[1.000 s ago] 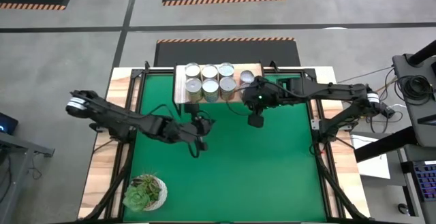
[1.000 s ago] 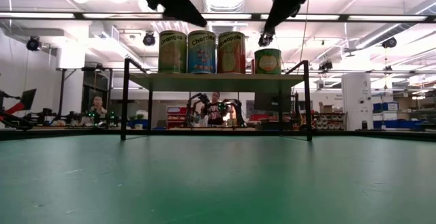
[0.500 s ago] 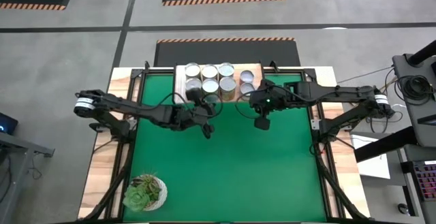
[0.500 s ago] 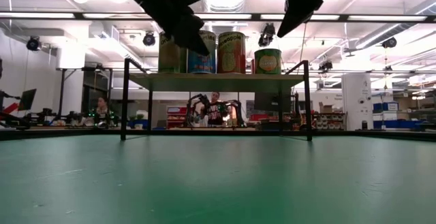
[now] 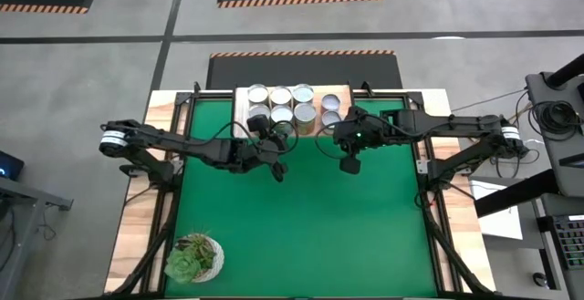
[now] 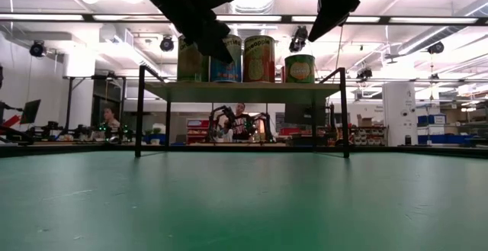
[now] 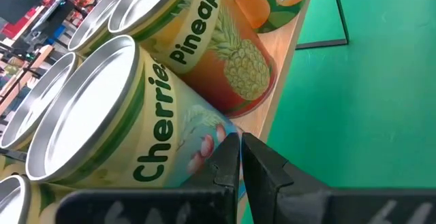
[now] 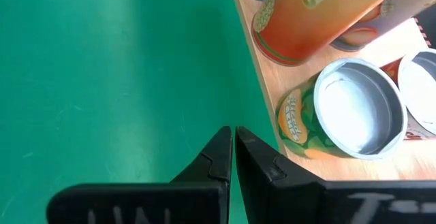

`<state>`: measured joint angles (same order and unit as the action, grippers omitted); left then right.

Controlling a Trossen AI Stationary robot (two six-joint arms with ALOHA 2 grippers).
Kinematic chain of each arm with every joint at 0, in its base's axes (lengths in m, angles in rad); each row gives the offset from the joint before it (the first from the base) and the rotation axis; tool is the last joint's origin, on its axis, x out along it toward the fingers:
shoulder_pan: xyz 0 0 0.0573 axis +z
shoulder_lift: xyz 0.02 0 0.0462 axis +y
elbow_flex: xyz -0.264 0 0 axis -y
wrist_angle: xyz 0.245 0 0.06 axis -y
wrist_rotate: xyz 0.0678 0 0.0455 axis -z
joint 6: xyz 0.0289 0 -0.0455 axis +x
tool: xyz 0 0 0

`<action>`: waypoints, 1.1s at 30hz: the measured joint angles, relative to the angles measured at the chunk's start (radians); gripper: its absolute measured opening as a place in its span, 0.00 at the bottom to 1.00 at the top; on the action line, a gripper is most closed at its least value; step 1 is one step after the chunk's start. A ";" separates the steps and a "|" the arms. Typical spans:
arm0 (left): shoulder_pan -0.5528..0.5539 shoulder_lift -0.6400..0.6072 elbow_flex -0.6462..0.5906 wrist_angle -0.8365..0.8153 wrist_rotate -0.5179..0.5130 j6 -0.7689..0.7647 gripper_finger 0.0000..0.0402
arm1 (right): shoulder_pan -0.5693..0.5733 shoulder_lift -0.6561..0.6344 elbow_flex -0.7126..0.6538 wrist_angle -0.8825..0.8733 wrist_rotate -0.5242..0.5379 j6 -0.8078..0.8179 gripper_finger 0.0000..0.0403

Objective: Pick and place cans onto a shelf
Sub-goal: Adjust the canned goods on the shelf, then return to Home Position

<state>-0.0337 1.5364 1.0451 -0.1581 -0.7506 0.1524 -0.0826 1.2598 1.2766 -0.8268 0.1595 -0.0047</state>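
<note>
Left gripper fingers closed, empty, tips just beside cherries can on shelf. Right gripper closed, empty, short can beside fingertips.

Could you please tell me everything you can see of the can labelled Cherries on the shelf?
The Cherries can is a metal cylinder with a shiny, rimmed silver top and a yellow-green label printed with pale cherries and green lettering. It stands upright on the light-wood shelf, in the front row, pressed beside the Pineapple can. The left gripper, fingers shut, hangs just before its label.
</note>
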 joint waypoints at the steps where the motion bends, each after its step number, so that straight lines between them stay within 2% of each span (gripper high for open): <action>1: 0.002 0.000 0.000 0.000 0.000 0.000 0.00 | 0.000 0.000 0.000 0.000 0.000 0.003 0.02; 13: 0.026 0.000 0.000 0.000 0.000 0.003 0.00 | 0.000 0.000 0.000 0.001 0.000 0.005 0.02; 19: -0.001 -0.008 0.000 -0.002 0.000 -0.018 0.00 | 0.000 0.000 -0.004 0.003 0.000 -0.009 0.02; 22: -0.084 -0.047 0.000 -0.002 0.022 -0.021 0.00 | 0.010 -0.010 -0.040 0.042 0.001 -0.033 0.02; 25: -0.201 -0.113 -0.007 -0.003 0.050 0.007 0.00 | 0.037 -0.044 -0.126 0.163 0.000 -0.068 0.02; 29: -0.389 -0.245 -0.068 -0.044 0.130 0.055 0.00 | 0.095 -0.118 -0.306 0.394 -0.003 -0.142 0.02; 33: -0.600 -0.395 -0.178 -0.053 0.189 -0.047 0.00 | 0.162 -0.204 -0.508 0.645 -0.043 -0.251 0.02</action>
<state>-0.6339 1.1417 0.8670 -0.2116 -0.5612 0.1052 0.0794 1.0554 0.7691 -0.1823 0.1165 -0.2559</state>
